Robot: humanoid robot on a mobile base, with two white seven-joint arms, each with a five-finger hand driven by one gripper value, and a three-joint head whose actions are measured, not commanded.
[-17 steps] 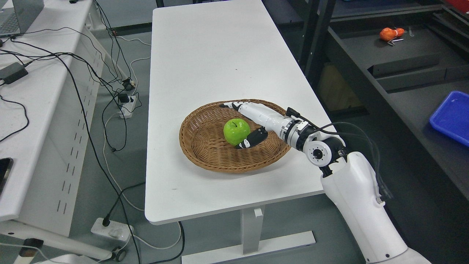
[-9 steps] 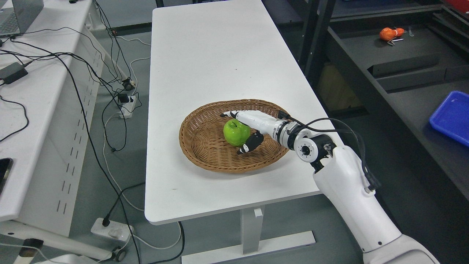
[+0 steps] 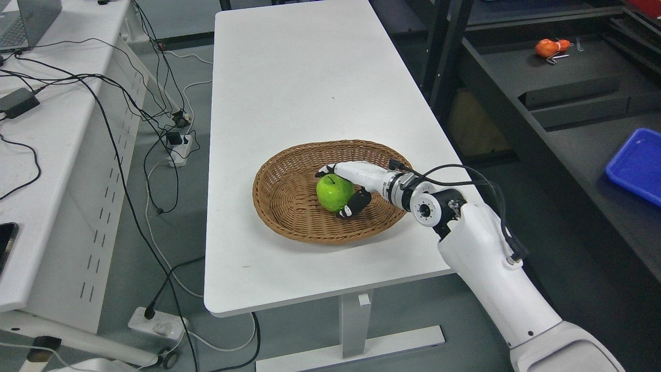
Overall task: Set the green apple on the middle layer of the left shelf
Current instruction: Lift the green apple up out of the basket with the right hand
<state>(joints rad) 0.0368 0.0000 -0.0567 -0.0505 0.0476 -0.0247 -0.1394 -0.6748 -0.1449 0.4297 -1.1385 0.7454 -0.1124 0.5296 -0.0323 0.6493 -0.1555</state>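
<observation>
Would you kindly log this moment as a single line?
phase: grasping | right hand: closing around green apple | apple: in wicker basket on white table | left hand: out of view

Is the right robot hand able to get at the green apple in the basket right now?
Probably yes: the right robot hand already wraps the green apple in the open wicker basket, with nothing in its way.

One green apple (image 3: pixel 334 192), one wicker basket (image 3: pixel 281 199), two white tables (image 3: pixel 289 77), one blue tray (image 3: pixel 638 164).
</observation>
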